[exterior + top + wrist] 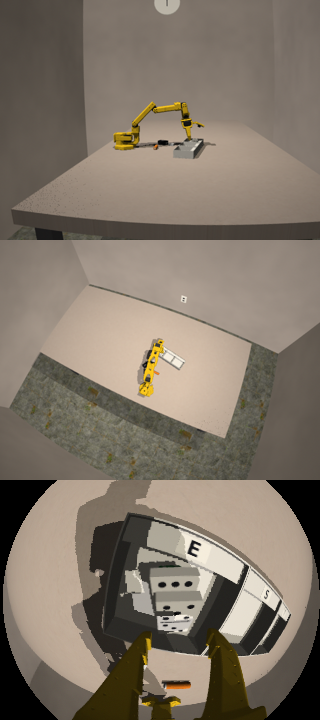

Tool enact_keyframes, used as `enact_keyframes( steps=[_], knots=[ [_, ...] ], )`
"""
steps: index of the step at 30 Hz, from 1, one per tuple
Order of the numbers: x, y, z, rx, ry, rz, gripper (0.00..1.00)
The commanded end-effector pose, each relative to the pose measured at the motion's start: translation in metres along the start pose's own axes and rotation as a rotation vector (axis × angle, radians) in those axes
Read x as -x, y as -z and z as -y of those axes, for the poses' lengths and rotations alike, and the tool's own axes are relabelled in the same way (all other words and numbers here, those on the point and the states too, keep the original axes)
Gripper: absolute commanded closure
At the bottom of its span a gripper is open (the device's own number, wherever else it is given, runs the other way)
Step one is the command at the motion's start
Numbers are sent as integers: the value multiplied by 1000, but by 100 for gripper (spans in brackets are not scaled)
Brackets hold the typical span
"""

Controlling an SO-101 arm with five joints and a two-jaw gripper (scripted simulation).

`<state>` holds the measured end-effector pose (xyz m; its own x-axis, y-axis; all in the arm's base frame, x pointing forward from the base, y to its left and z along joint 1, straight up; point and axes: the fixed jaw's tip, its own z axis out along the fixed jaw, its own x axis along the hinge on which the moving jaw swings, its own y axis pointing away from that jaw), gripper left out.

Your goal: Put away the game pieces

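The bin marked E [220,562] is the end compartment of a pale tray [181,366] [183,154]. Pale dice with black pips [177,601] lie close together inside it in the wrist view; how many is hard to tell. A white piece lies to their left, and a thin dark green edge shows behind them. My gripper [180,634] [189,139] is open, its tips low over bin E. The nearest pale die [173,625] is just beyond the tips, with gaps to both fingers. In the top view the arm covers bin E.
An orange cylinder [156,373] [155,147] [177,685] lies on the table between the arm's base and the tray. A black object [162,142] and a small whitish thing [171,144] are nearby. The compartment marked S [267,594] adjoins E; its divider walls stand beside the gripper.
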<state>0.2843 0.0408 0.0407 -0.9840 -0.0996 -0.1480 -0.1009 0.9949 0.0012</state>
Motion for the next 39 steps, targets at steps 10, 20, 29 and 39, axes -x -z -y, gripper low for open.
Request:
enact_keyframes(
  steps=[10, 20, 29, 39],
  knots=[
    [23, 47, -2, 7, -4, 195, 77],
    [23, 47, -2, 7, -4, 196, 77],
    [23, 47, -2, 7, -4, 196, 77],
    [20, 52, 0, 5, -8, 194, 77]
  ],
)
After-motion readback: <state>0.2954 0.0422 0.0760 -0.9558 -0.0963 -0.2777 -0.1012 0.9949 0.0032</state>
